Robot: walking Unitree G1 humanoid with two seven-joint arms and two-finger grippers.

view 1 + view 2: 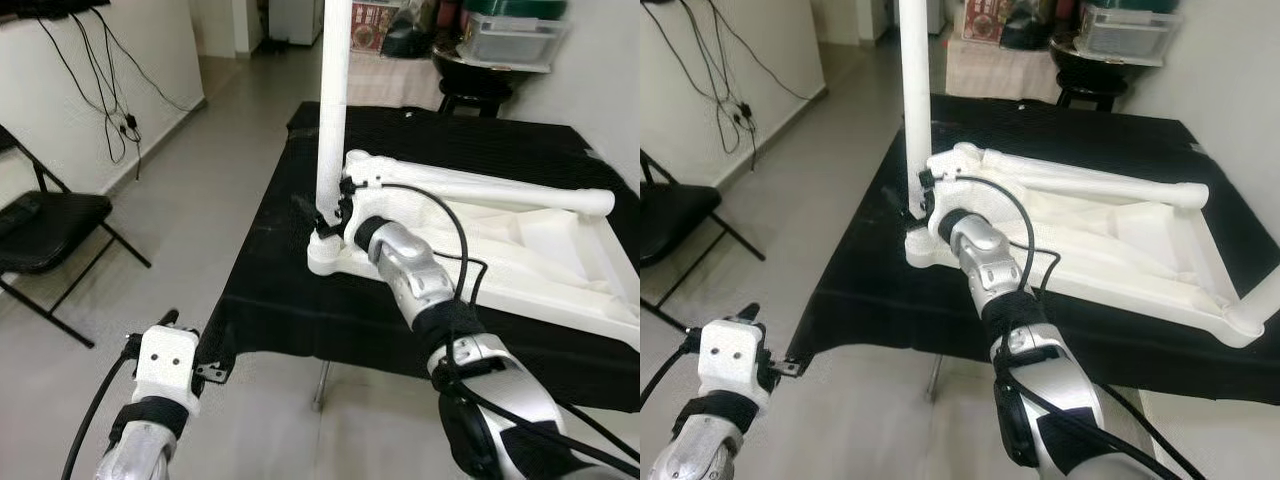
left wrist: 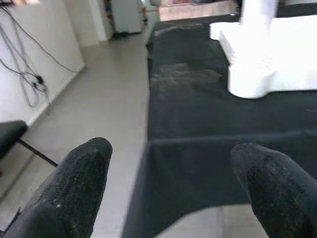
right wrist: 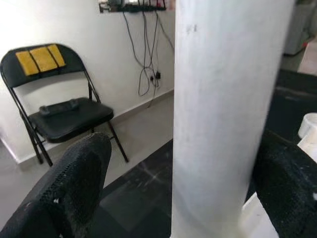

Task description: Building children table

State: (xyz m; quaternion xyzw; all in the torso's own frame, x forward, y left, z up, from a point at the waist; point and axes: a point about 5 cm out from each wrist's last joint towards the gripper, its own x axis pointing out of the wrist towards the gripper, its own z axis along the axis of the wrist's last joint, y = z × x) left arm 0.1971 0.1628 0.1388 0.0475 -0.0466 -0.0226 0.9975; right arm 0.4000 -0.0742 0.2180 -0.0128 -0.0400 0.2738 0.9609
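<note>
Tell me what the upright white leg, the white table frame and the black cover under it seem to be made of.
The upright leg looks like smooth matte white plastic or painted tube: even colour, soft sheen, no grain. The table frame looks like moulded white plastic, with rounded corner sockets. The black cover seems to be cloth, since its edge hangs limp off the table and shows faint dusty marks.

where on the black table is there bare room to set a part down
Bare black cloth runs between the white table frame and the table's near and left edges, and behind the frame at the far side. The frame's near left corner is crowded: the right claw sits around the upright leg there.
</note>
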